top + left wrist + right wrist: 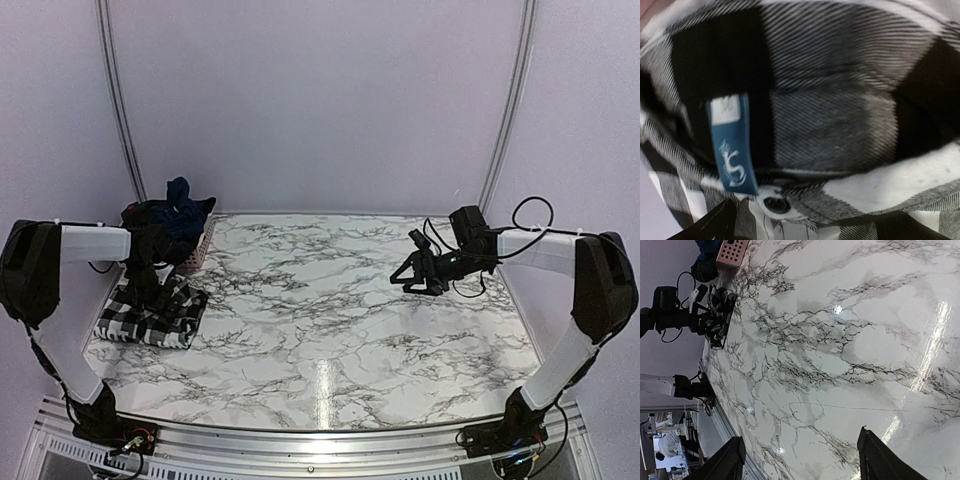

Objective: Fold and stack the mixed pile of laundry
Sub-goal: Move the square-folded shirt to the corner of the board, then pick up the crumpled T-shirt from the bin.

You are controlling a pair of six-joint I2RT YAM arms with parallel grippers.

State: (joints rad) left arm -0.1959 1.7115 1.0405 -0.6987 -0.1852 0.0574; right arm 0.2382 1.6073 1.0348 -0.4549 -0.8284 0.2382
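The black-and-white checked shirt (150, 318) lies folded on the table's left side. My left gripper (152, 283) is down on it. The left wrist view is filled by the shirt (830, 125), with a blue neck label (732, 145) and a dark button (776, 204). The gripper (807, 231) looks open, with dark tips at the lower corners. A navy blue garment (180, 205) is heaped with other dark cloth in a pink basket (203, 247); no plaid can be made out there. My right gripper (405, 276) is open and empty above the table's right side, with its fingers wide apart (800, 460).
The pink basket stands at the back left corner and also shows in the right wrist view (732, 251). The marble table (330, 320) has a metal rail along its near edge (320, 440). White walls close the back and sides.
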